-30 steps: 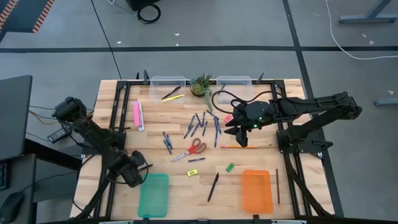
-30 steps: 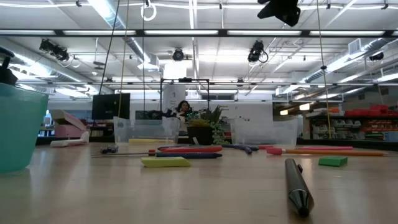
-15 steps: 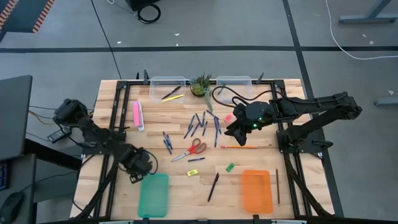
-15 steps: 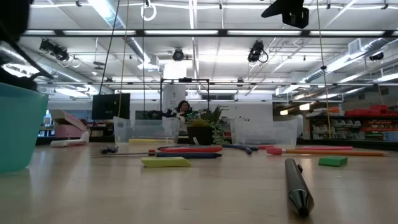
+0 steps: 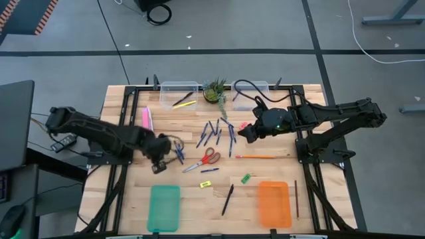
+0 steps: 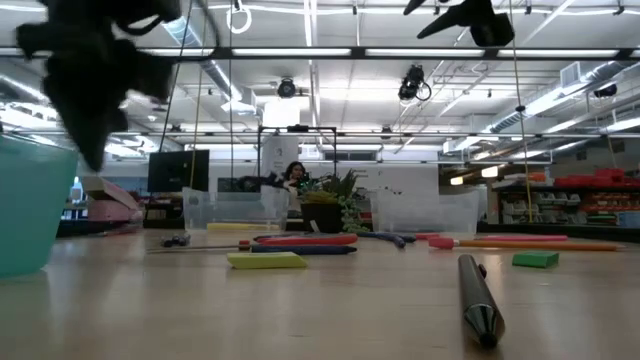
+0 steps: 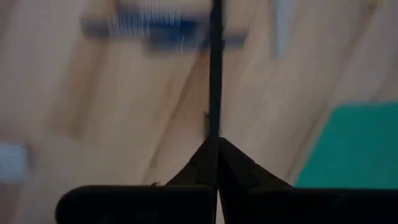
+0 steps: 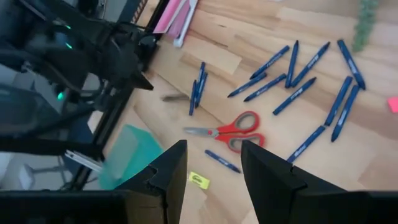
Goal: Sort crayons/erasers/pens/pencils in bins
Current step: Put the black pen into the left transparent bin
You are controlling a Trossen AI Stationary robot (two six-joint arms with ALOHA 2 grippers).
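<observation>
My left gripper (image 5: 166, 151) (image 7: 214, 142) hovers shut, with nothing seen between its fingers. It is just left of two blue pens (image 5: 178, 151) lying on the table. My right gripper (image 5: 244, 135) (image 8: 211, 149) hangs open and holds nothing above the table. It is beside a pink eraser (image 5: 244, 125) and right of a cluster of blue pens (image 5: 216, 133). A green eraser (image 5: 246, 178), a yellow eraser (image 5: 205, 184), a black pencil (image 5: 228, 199) and an orange pencil (image 5: 255, 157) lie flat. The teal tray (image 5: 164, 207) and orange tray (image 5: 274, 204) sit near the front edge. Clear bins (image 5: 179, 89) (image 5: 251, 86) stand at the far edge.
Red-handled scissors (image 5: 204, 159) lie mid-table, with a lone blue pen (image 5: 210, 170) just in front of them. A pink box (image 5: 147, 123) lies at the left. A small plant (image 5: 214, 89) stands between the clear bins. A dark pencil (image 5: 296, 199) lies right of the orange tray.
My left gripper has swung from beside the teal tray toward the table's far and right side, up to the two blue pens, and has shut on the way. My right gripper has drifted a little toward the far left, staying open.
</observation>
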